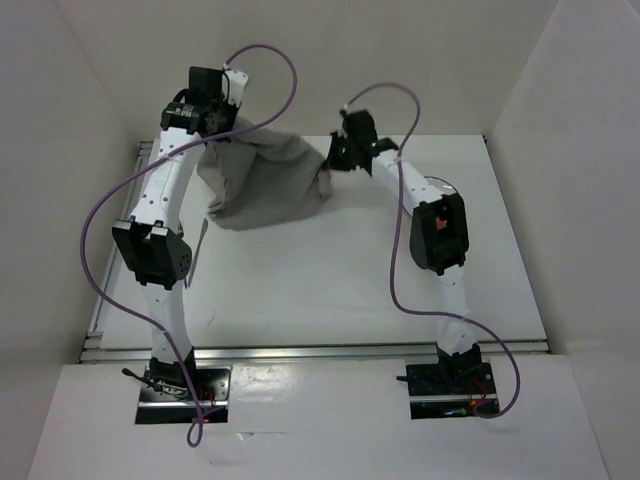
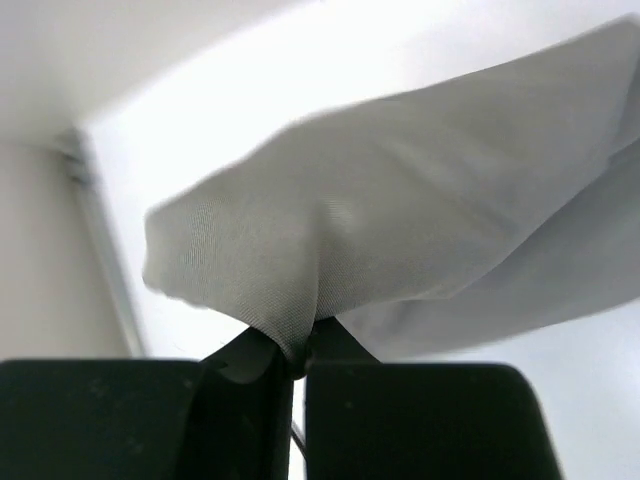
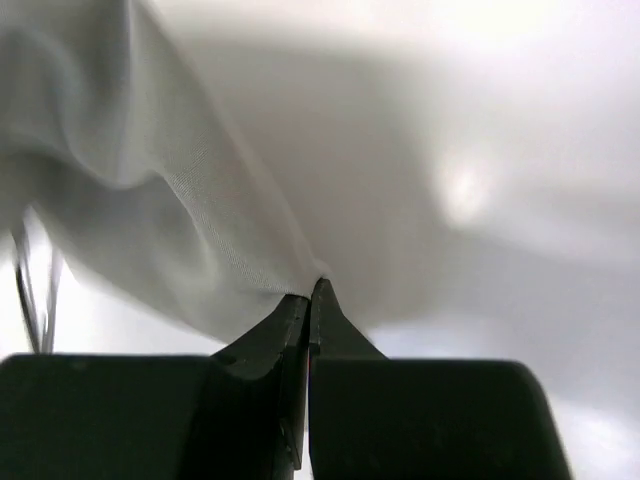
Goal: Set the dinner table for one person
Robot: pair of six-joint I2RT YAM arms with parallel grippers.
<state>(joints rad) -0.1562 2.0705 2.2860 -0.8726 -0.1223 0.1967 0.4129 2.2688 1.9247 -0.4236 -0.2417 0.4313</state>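
Above dinner table (image 1: 330, 285) | left gripper (image 2: 298, 352), right gripper (image 3: 311, 297) jaws pinching grey cloth mat (image 1: 265, 185) | advise: lower level, stretched flat.

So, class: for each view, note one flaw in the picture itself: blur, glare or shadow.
Top external: right gripper blurred, evenly lit, grey cloth clear. Left wrist: dinner table washed out, left gripper near black. Right wrist: cloth and background blurred, right gripper dark.
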